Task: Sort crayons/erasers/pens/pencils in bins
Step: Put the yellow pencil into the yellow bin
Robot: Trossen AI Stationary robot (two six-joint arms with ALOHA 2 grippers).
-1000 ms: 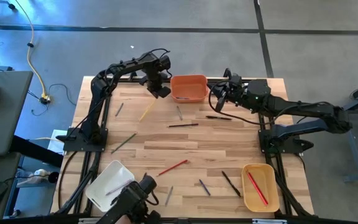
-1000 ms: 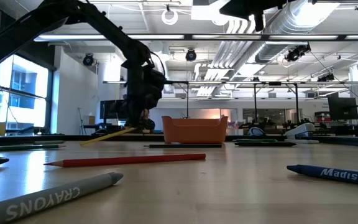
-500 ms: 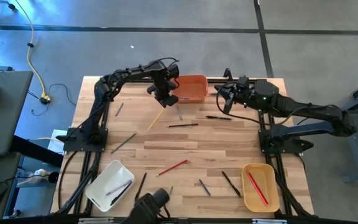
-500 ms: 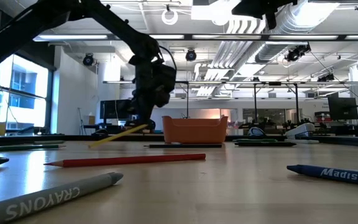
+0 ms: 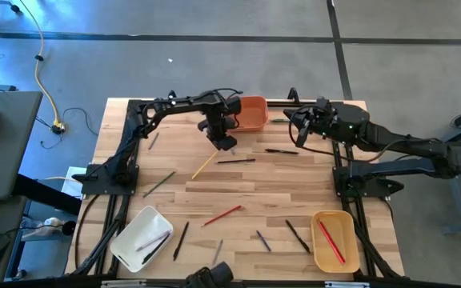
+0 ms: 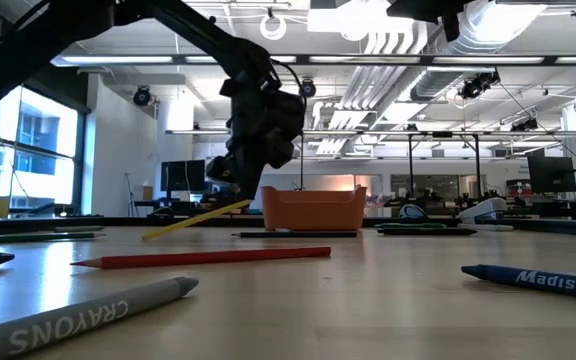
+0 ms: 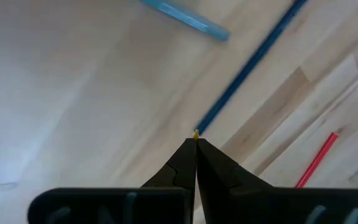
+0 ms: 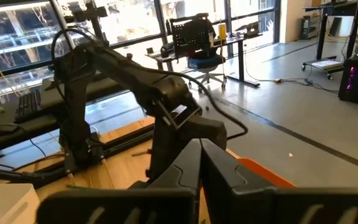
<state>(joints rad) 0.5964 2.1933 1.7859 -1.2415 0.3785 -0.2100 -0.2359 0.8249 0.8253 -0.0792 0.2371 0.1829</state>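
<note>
Wooden plank table (image 5: 294, 184) seen from above, arms working near the orange plastic bin (image 5: 250, 114).
Left gripper (image 5: 224, 141) is clenching a slanting yellow wooden pencil (image 5: 205, 165) just beside that bin; right gripper (image 5: 298, 128) is hovering clenched, empty. Low view: pencil's free end is touching the tabletop. Left wrist: pencil tip is poking between closed fingers (image 7: 182, 168).

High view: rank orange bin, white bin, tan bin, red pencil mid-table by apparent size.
1. Tan bin, largest.
2. White bin, slightly smaller.
3. Orange bin, partly hidden by the left arm.
4. Red pencil, thinnest.
</note>
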